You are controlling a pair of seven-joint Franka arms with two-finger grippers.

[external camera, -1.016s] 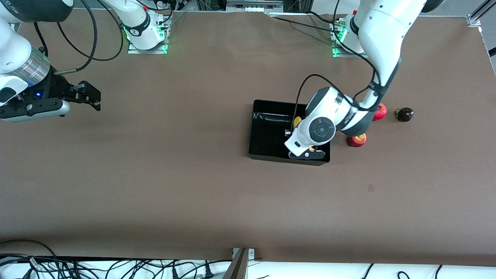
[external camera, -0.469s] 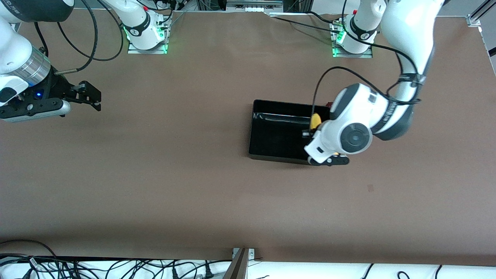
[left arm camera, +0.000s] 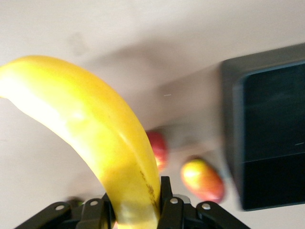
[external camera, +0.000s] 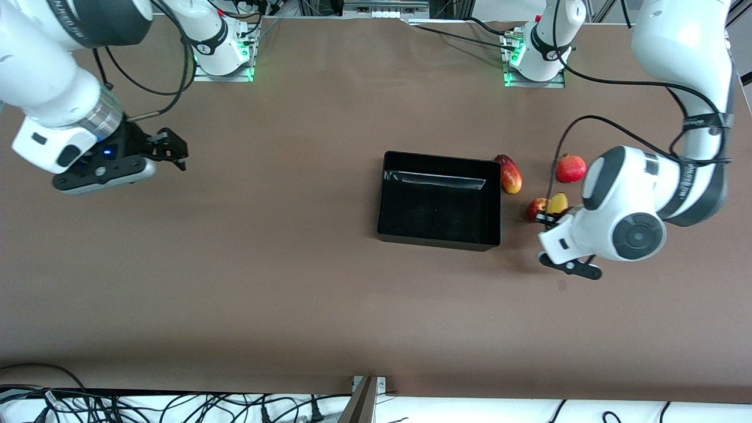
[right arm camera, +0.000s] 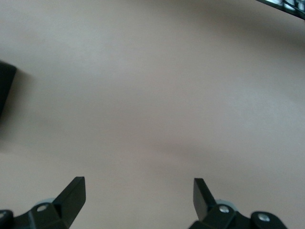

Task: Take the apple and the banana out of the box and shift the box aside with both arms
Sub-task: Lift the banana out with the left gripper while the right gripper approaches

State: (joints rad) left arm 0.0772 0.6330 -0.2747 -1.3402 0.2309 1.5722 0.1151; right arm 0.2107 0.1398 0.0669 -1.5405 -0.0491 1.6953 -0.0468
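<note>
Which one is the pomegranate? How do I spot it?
Find the black box mid-table, then look toward the left arm's end, past the oblong red-yellow fruit touching it. The pomegranate sits alone there: round, all red, with a little crown on top.

Robotics lab. Two white robot arms point(external camera: 675, 194) bolted to metal base plates point(external camera: 223, 73) with green lights, bare brown tabletop point(external camera: 294, 282), loose black cables point(external camera: 176, 405) along front edge, aluminium framing point(external camera: 725, 23) at corner.
</note>
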